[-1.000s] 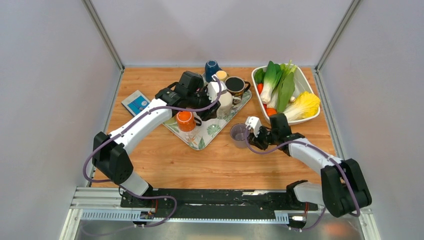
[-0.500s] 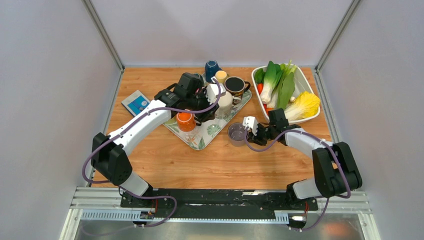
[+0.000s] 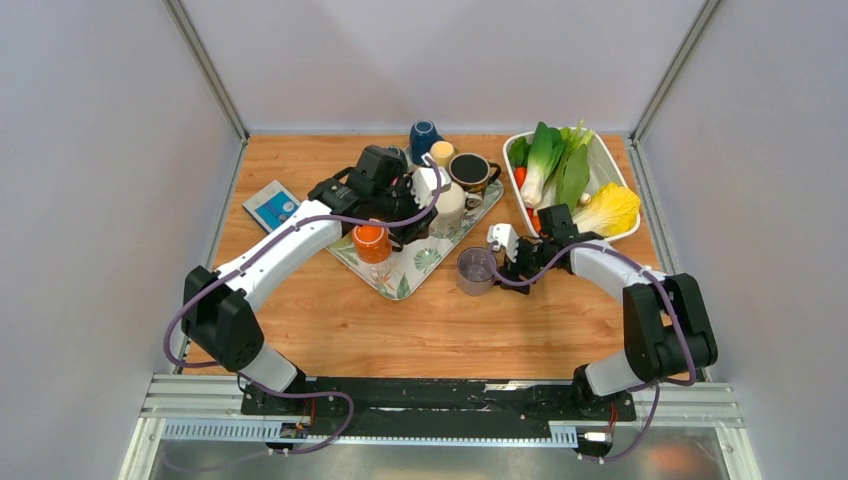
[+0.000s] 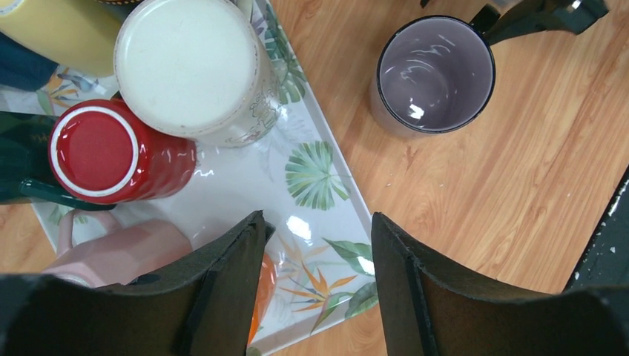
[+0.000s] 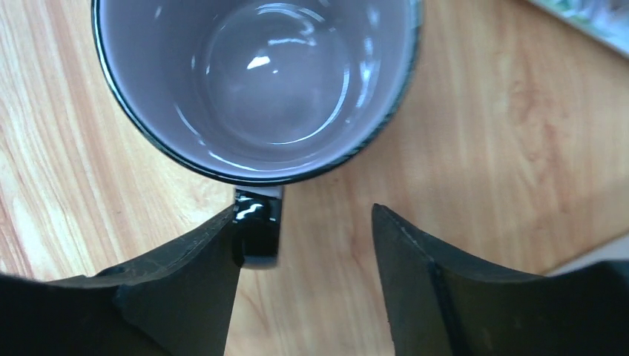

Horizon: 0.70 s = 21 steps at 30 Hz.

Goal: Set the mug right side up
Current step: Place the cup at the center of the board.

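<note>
Purple mug (image 3: 476,270) stood upright, mouth up, inside empty, on the wooden table (image 3: 420,325), just off the near-right edge of the leaf-print tray (image 3: 405,275) w/o touching it. Its handle (image 5: 257,230) pointed twd the right gripper (image 3: 508,262).

R gripper: jaws apart, low over the table, straddling the handle. In the wrist view the handle sat right by one finger w/ a clear gap to the other, so no clamp on it.

Left gripper (image 4: 317,230): jaws apart too, nothing btwn them, hanging above the tray's near part.

On the tray: cream mug (image 4: 189,67) and red mug (image 4: 96,152), both bottom up and touching; pink mug (image 4: 122,252) bottom up; orange mug (image 3: 371,241) partly under the L arm; dark mug (image 3: 470,172) upright at the far corner. Blue mug (image 3: 424,135) upside down on the tray's far end.

White basin (image 3: 628,226) w/ veg sat at far right, near the R arm. Blue booklet (image 3: 271,206) lay left of the tray.
</note>
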Each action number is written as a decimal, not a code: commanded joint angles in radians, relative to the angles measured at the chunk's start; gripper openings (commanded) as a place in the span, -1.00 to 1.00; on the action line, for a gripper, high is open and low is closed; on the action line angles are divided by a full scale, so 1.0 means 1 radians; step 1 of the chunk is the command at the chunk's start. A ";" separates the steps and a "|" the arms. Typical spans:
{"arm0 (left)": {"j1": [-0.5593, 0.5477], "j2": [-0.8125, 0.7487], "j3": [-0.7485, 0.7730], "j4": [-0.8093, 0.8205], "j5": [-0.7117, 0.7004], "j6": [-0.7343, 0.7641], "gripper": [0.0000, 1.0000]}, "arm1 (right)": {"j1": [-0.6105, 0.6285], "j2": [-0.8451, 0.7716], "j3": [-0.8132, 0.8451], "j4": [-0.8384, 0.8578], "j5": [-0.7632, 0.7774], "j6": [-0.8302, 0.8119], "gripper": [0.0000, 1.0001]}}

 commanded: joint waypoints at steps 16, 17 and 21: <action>0.214 -0.116 -0.109 -0.140 -0.078 0.049 0.61 | -0.033 -0.105 0.272 -0.326 -0.179 0.024 0.60; 0.222 -0.110 -0.119 -0.137 -0.082 0.064 0.61 | -0.032 -0.098 0.276 -0.304 -0.189 0.051 0.58; 0.229 -0.075 -0.172 -0.092 -0.108 0.156 0.60 | -0.007 -0.079 0.308 -0.235 -0.178 0.087 0.53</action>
